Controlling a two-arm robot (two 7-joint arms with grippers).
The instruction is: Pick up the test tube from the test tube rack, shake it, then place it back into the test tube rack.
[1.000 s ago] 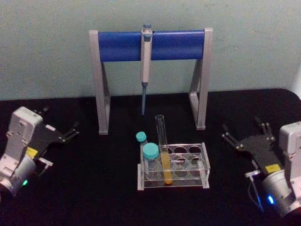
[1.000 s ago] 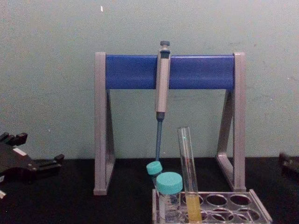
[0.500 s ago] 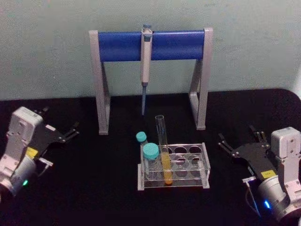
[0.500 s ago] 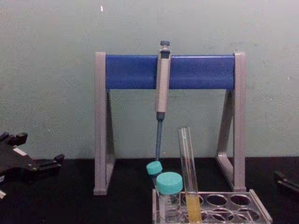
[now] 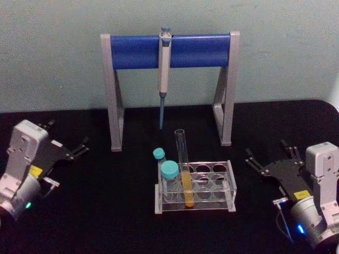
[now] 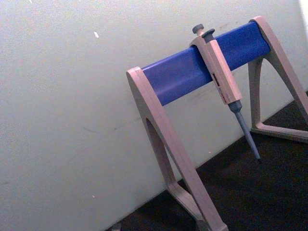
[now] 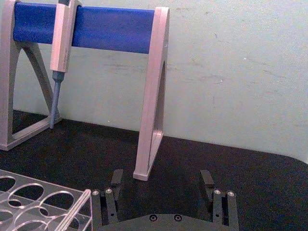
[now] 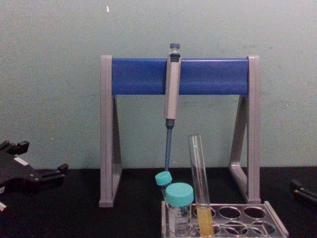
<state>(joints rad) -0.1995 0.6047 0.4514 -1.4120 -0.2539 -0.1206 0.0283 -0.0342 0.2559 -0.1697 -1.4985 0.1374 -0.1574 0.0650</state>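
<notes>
A long clear test tube is seen standing in the test tube rack, in a front-row hole, second from the rack's left end, leaning slightly with its open mouth tipped toward the left and back. Yellow-orange liquid is held in its lower part, and its upper length is left clear above the rack top. Just to its left, in the same rack, a short vial with a teal cap is set at the front, and a second teal-capped vial is placed behind it. The rack is seen resting near the middle of a black counter. Behind it, toward a pale green wall, a tall grey-legged stand with a blue crossbar is set, and a grey pipette is hung from the bar, tip pointing down. The right hand is held low over the counter, to the right of the rack and apart from it, its fingers spread wide with nothing between them. The left hand is parked well to the left of the rack, fingers likewise parted and empty, pointing toward the stand.
</notes>
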